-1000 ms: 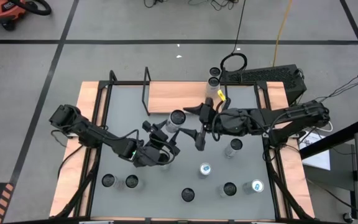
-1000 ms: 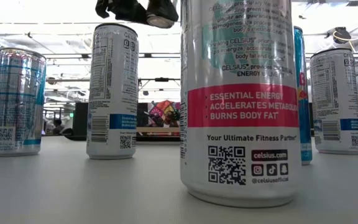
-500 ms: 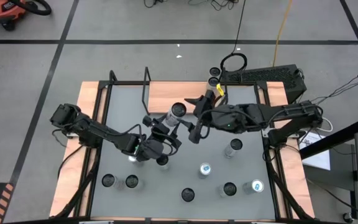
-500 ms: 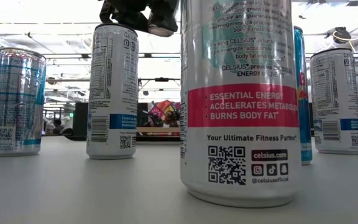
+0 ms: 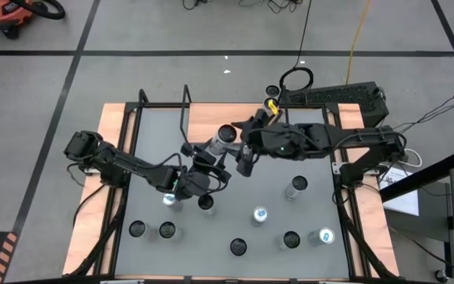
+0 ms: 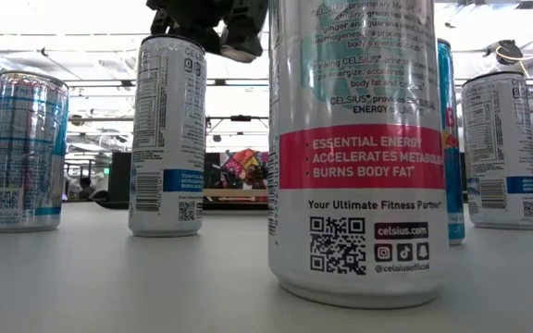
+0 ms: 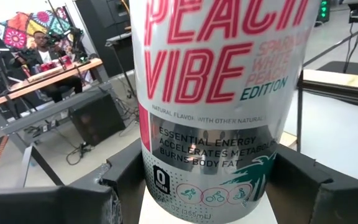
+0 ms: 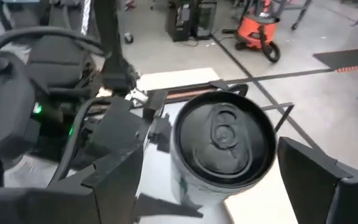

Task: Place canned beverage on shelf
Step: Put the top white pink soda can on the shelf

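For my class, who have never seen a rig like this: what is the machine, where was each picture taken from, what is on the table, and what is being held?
It is a robot with two dark arms, each ending in two fingers. One picture looks straight down, one looks level across the tabletop, and two come from cameras on the wrists. About ten cans stand on the grey table; at its far edge is a small wooden shelf. The left gripper holds a Celsius can between its fingers, lifted near the shelf. The right gripper is open, its fingers on either side of the same can's top.
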Robot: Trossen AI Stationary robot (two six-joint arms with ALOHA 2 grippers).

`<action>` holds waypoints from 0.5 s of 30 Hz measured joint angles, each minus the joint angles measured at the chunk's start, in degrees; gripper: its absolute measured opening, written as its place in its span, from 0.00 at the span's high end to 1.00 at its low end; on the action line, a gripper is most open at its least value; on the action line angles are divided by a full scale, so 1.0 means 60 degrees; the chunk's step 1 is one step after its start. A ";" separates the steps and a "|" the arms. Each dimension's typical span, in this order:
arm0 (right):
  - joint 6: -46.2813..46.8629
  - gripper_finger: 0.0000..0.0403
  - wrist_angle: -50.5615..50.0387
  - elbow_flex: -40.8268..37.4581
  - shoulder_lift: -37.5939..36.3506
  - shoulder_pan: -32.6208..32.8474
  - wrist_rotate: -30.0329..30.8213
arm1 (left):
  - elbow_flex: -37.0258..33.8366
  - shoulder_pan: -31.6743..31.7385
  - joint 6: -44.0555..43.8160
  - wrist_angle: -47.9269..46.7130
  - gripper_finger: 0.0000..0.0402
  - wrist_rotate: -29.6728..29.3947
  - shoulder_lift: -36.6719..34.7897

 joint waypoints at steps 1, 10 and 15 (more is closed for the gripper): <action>0.0003 0.24 -0.0212 0.0156 0.0019 -0.0056 -0.0090 | 0.0000 0.0044 0.0000 -0.0024 0.37 0.0001 0.0000; -0.0103 0.24 -0.1422 0.1065 0.0098 -0.0834 -0.1081 | 0.0000 0.0516 0.0247 -0.0153 0.37 0.0002 0.0000; -0.0108 0.24 -0.1705 0.1083 0.0454 -0.1206 -0.1325 | 0.0000 0.0836 0.0808 -0.0158 0.37 0.0038 0.0000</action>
